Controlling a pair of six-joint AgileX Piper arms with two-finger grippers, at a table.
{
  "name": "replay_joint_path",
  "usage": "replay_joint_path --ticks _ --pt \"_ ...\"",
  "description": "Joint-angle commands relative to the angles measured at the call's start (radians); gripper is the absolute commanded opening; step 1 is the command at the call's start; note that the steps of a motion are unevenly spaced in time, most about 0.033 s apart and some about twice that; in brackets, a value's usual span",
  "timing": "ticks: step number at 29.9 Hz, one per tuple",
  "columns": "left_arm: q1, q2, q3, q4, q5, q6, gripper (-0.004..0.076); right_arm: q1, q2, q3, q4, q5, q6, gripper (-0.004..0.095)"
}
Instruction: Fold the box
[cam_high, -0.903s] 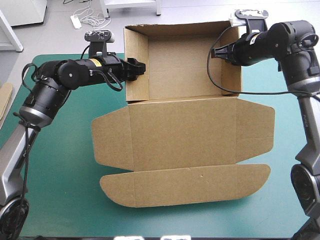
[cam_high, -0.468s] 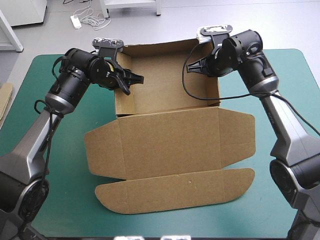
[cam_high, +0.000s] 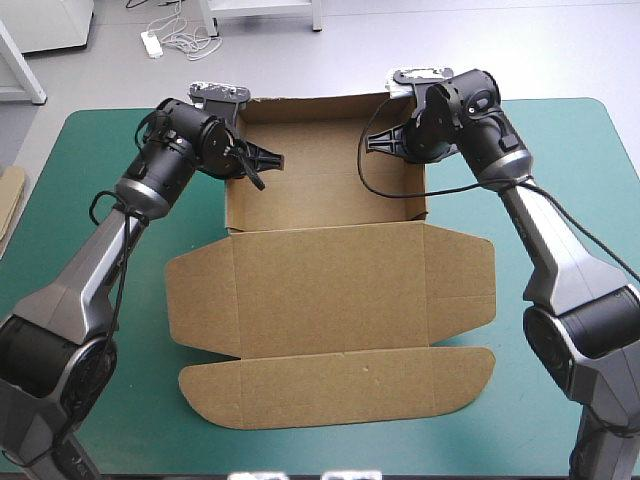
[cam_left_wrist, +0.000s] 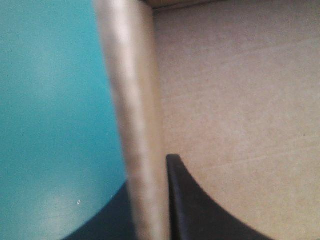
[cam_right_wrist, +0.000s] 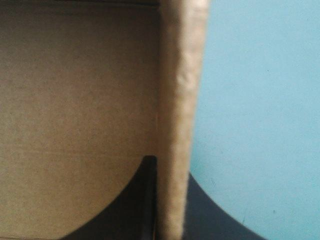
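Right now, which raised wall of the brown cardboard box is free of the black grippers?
The far wall: nothing touches it. The left gripper pinches the left side wall, the right gripper the right side wall.

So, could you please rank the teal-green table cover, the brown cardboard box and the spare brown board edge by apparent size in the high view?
1. teal-green table cover
2. brown cardboard box
3. spare brown board edge, only partly in view at the table's left edge
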Motion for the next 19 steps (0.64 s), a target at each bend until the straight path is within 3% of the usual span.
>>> replay_joint_path --ticks 1,11,19 --pt "-0.019 0.002 -0.035 -0.065 0.003 0.029 -0.0009 0.013 -0.023 -0.026 0.055 0.0 -0.013 -0.0011" --pt "-0.015 0.108 -0.035 -0.096 0.028 0.033 -0.0009 0.0 0.055 0.071 0.073 0.001 -0.026 -0.0011" --pt "0.059 0.171 -0.035 -0.288 0.028 0.084 -0.0009 -0.013 0.096 0.132 0.084 0.001 -0.03 -0.0011"
